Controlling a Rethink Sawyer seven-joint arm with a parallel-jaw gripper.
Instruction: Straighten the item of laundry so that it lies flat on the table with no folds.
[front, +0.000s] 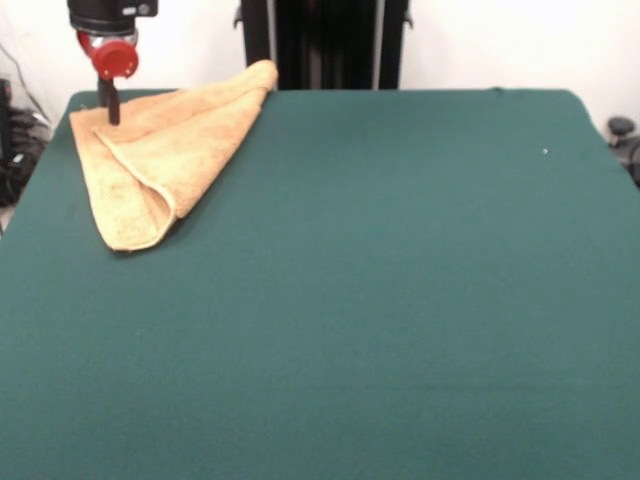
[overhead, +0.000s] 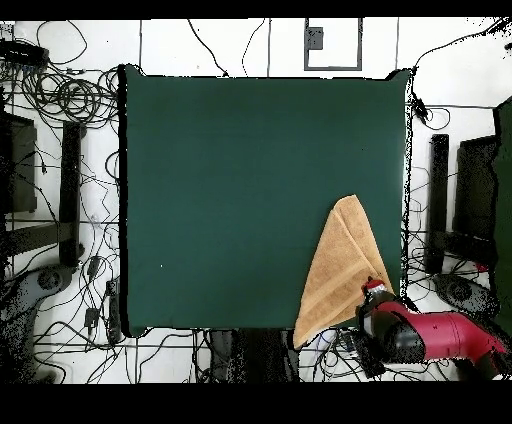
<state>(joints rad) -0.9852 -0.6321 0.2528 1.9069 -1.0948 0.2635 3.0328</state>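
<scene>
The orange-tan terry towel (front: 160, 150) lies folded over itself into a rough triangle at the far left corner of the green tabletop (front: 380, 300) in the front view, one tip reaching the far edge and a rounded tip pointing toward the near side; a folded hem runs diagonally across it. In the overhead view the same towel (overhead: 335, 275) sits at the lower right corner, its narrow tip pointing up the picture and its wide end hanging just past the tabletop (overhead: 240, 180) edge. The claw (front: 108, 108) stands over the towel's far left part, its dark tip touching or just above the cloth; its fingers are apart, not pinching the cloth. There is one towel, one tabletop and one arm. The red and black arm (overhead: 430, 335) reaches in from the corner, its wrist coming down nearly upright over the towel's edge.
</scene>
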